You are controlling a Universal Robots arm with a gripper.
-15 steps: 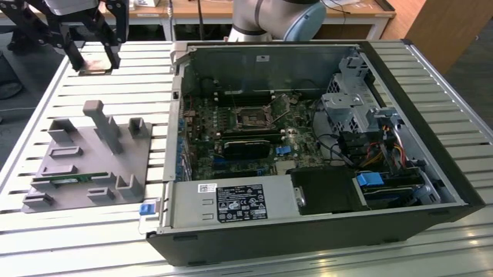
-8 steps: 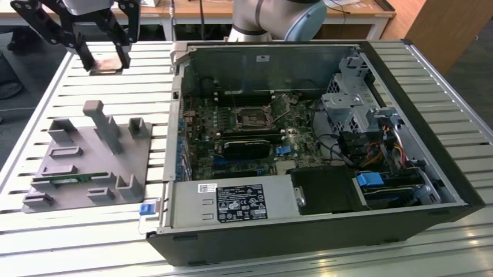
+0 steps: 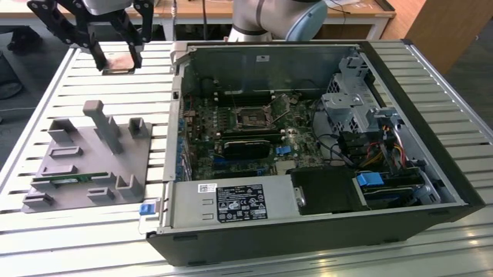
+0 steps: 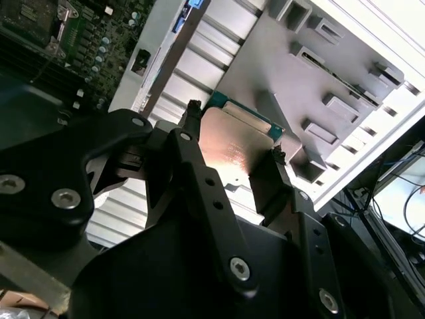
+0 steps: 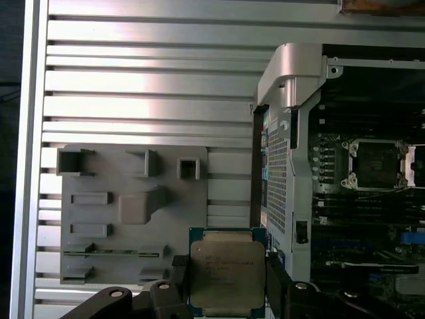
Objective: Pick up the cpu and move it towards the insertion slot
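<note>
Aloft, the claw [image 3: 118, 62] clamped on the cpu [image 5: 227, 272], well apart from the insertion slot [image 3: 255, 116].

your gripper [image 3: 117, 62] hangs fingers down at the far corner of the exterior view's left, raised clear of the surface below. its two black fingers [image 5: 178, 279] are closed from opposite sides on the cpu [image 5: 227, 271], which sits flat between the tips in both wrist views. the arm's pale body [image 3: 273, 17] stands behind.
</note>
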